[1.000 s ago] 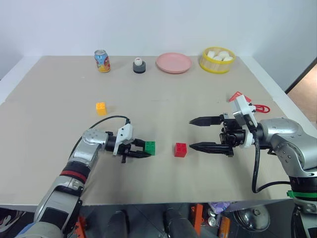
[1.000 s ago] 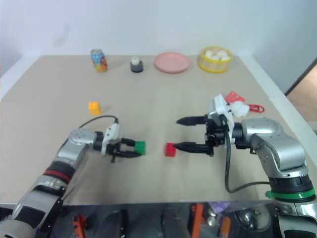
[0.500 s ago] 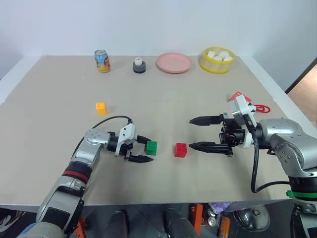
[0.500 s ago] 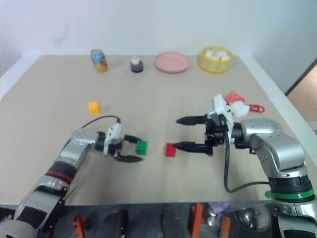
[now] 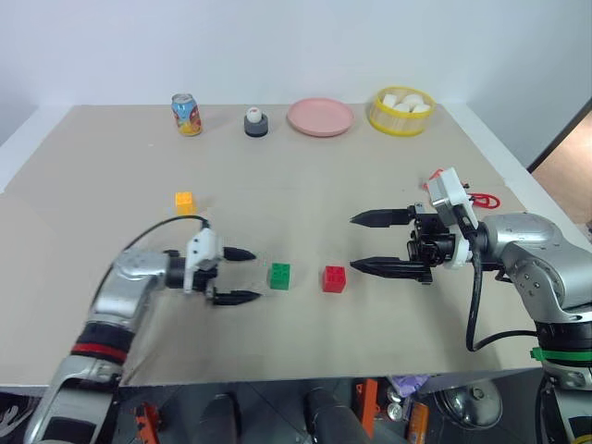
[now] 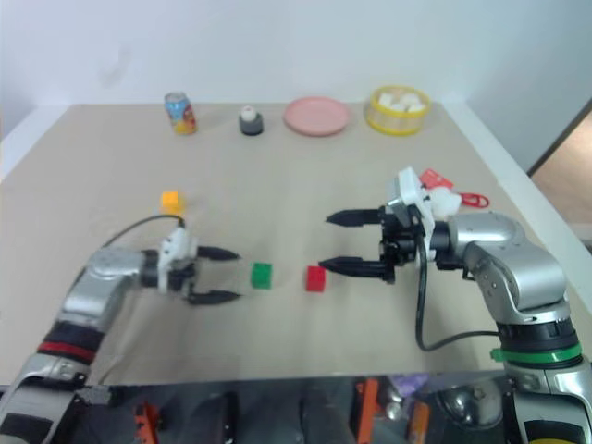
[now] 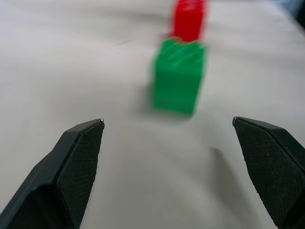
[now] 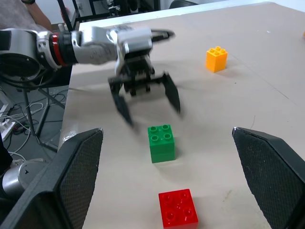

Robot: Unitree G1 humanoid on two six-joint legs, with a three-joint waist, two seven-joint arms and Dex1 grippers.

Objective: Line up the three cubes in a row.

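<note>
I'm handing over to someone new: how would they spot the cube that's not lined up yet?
Start at the soda can on the table's far left. Come toward the robot to the lone yellow-orange cube. Unlike the green cube and red cube, which sit side by side between the grippers, it stands apart.

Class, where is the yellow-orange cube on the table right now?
In the left eye view, the yellow-orange cube sits alone on the robot's left side, beyond the left gripper, apart from the green cube.

Both head views look down from above the near edge of the table (image 5: 305, 185). Each wrist view skims low and close; both share the green cube (image 8: 161, 142).
</note>
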